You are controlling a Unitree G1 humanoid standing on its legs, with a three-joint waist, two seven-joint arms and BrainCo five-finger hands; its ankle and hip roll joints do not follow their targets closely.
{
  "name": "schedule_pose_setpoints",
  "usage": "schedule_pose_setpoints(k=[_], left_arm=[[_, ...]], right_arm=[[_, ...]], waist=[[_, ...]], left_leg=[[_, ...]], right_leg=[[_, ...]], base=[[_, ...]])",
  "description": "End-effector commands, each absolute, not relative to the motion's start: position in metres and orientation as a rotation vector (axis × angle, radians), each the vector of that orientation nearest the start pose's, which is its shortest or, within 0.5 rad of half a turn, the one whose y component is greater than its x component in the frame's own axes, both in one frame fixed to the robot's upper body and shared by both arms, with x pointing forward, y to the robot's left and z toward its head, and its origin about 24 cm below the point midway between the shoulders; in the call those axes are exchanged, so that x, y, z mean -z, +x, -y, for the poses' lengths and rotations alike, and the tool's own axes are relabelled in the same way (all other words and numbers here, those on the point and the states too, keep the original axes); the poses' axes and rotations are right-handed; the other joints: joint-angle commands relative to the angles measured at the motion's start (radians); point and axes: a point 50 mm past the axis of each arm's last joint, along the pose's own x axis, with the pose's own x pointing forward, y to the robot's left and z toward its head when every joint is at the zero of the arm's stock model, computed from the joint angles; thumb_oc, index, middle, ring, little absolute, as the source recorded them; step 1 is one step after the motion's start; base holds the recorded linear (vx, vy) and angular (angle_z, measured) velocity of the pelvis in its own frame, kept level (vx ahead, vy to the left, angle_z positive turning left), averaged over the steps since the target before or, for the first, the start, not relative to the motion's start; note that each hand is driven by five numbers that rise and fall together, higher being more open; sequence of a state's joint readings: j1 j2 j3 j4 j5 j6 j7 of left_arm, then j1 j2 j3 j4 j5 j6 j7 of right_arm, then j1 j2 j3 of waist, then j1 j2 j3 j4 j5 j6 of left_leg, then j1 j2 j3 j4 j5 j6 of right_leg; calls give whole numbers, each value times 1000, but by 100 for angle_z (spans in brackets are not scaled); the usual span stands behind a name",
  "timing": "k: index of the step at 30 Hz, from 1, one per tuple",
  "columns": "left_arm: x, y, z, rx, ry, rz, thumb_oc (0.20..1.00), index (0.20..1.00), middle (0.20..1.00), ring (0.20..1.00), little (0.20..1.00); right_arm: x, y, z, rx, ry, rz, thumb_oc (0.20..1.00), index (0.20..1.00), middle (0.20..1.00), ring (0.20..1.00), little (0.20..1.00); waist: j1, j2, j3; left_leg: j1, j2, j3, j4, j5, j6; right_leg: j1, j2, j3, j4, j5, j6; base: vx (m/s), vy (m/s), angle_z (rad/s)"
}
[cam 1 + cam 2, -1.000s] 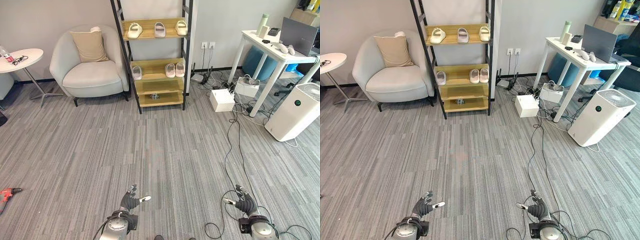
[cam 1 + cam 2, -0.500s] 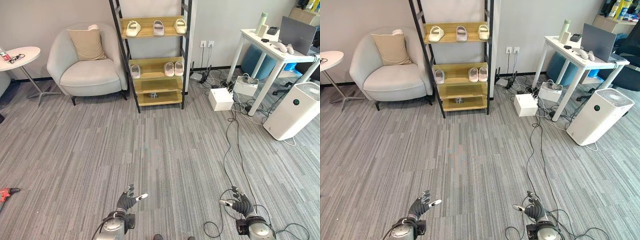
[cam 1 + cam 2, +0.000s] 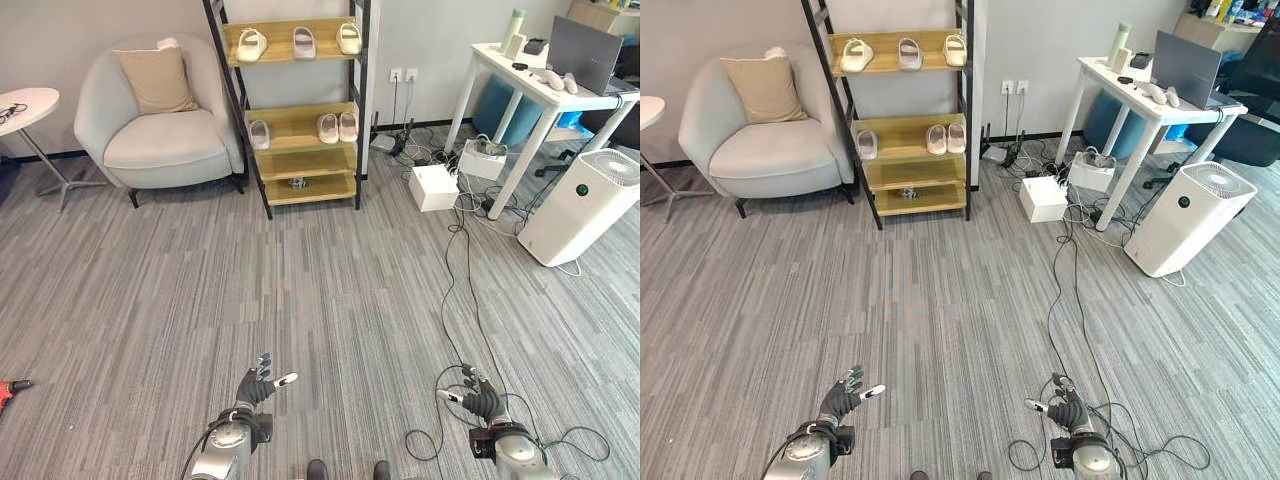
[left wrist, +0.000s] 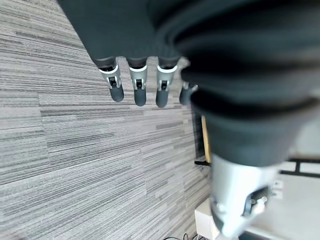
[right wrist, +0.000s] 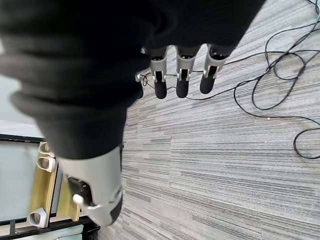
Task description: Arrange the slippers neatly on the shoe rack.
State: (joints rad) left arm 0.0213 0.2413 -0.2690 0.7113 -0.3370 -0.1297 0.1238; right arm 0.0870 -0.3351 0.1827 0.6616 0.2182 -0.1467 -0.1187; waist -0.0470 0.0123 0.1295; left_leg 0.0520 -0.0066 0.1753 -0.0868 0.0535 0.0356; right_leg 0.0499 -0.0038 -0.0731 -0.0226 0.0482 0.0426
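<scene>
The shoe rack (image 3: 300,110), black-framed with wooden shelves, stands against the far wall and serves as the landmark. Just to its left sits a pale armchair (image 3: 160,130) with a tan cushion (image 3: 157,80), and further left a small round white table (image 3: 25,100). To the right of the rack stands a white desk (image 3: 545,90) carrying a laptop (image 3: 585,55) and a bottle (image 3: 514,30); near the desk's legs stands a tall white air purifier (image 3: 580,205), and a white box (image 3: 433,187) lies between rack and desk among loose floor cables (image 3: 460,260). No print is legible at this range.

3 pale slippers (image 3: 295,42) sit in a row on the rack's top shelf; 3 more (image 3: 330,127) sit on the 2nd shelf, 1 at its left end and 2 side by side to the right. A small dark object (image 3: 298,182) lies lower down.

Well apart from the rack, across bare grey carpet (image 3: 300,290), the left hand (image 3: 256,388) and right hand (image 3: 476,398) hover low, fingers relaxed and spread, holding nothing. A red tool (image 3: 8,390) lies far left of the hands.
</scene>
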Motion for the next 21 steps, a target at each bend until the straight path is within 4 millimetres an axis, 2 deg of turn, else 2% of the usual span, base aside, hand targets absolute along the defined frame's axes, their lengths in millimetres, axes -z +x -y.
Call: schedule_pose_setpoints(k=[1,2,3,5,8,11,13,14,15,17,18,20,21], left_arm=[[79,217,-191,-106,14,-495,1000,1000,1000,1000,1000],[79,217,-191,-106,14,-494,1000,1000,1000,1000,1000],[79,216,-193,-117,8,-496,1000,1000,1000,1000,1000],[80,215,-193,-117,8,-496,1000,1000,1000,1000,1000],[82,213,-196,-122,7,-505,1000,1000,1000,1000,1000],[80,215,-197,-127,7,-501,1000,1000,1000,1000,1000],[80,217,-196,-112,21,-498,1000,1000,1000,1000,1000],[80,217,-196,-112,21,-498,1000,1000,1000,1000,1000],[83,215,-190,-83,30,-514,1000,1000,1000,1000,1000],[87,212,-188,-87,19,-535,1000,1000,1000,1000,1000],[87,211,-188,-93,7,-532,1000,1000,1000,1000,1000],[89,208,-187,-97,-11,-542,1000,1000,1000,1000,1000],[90,207,-186,-93,-15,-547,1000,1000,1000,1000,1000]], right_arm=[[76,201,228,141,-158,-493,1000,1000,1000,1000,1000],[76,201,228,140,-158,-493,1000,1000,1000,1000,1000],[77,199,228,147,-142,-498,1000,1000,1000,1000,1000],[79,197,229,153,-139,-505,1000,1000,1000,1000,1000],[79,194,234,165,-137,-509,1000,1000,1000,1000,1000],[81,188,237,179,-136,-523,1000,1000,1000,1000,1000],[86,176,242,190,-142,-558,1000,1000,1000,1000,1000],[86,176,242,190,-142,-559,1000,1000,1000,1000,1000],[89,167,247,200,-139,-580,1000,1000,1000,1000,1000],[90,162,255,216,-144,-590,1000,1000,1000,1000,1000],[89,157,260,229,-139,-593,1000,1000,1000,1000,1000],[88,153,265,242,-130,-592,1000,1000,1000,1000,1000],[88,152,266,243,-131,-596,1000,1000,1000,1000,1000]], waist=[[-9,-32,54],[-8,-32,53],[-17,-26,70],[-20,-24,73],[-34,-26,89],[-60,-33,104],[-90,-38,96],[-92,-37,97],[-103,-35,76],[-108,-20,58],[-113,-11,51],[-116,-3,51],[-112,-12,55]], left_leg=[[53,-12,-50,0,-91,-9],[53,-13,-49,0,-91,-9],[69,-10,-51,0,-101,-9],[80,-11,-56,0,-107,-10],[118,-22,-64,0,-133,-14],[165,-27,-92,0,-164,-26],[209,-21,-117,0,-186,-43],[210,-20,-119,0,-186,-43],[227,-13,-129,0,-191,-50],[238,6,-134,26,-173,-63],[231,17,-141,77,-151,-75],[191,33,-143,235,-76,-122],[155,26,-144,310,-44,-135]], right_leg=[[-105,-125,4,275,-63,133],[-108,-126,6,279,-65,133],[-170,-117,-4,370,-47,136],[-194,-112,-2,379,-46,135],[-246,-102,-39,291,-26,114],[-274,-82,-65,156,19,115],[-279,-64,-67,86,37,116],[-277,-63,-68,85,37,115],[-247,-51,-46,77,26,94],[-224,-31,-50,86,9,73],[-210,-18,-50,91,-6,54],[-160,5,-47,88,-35,24],[-140,2,-39,82,-44,16]], base=[[-6,92,-5],[87,112,-6],[92,68,-6],[169,51,3],[198,-10,2],[284,-98,5],[360,-145,39],[379,-181,57],[349,-184,68],[393,-201,51],[302,-165,21],[311,-209,10],[262,-222,11]])
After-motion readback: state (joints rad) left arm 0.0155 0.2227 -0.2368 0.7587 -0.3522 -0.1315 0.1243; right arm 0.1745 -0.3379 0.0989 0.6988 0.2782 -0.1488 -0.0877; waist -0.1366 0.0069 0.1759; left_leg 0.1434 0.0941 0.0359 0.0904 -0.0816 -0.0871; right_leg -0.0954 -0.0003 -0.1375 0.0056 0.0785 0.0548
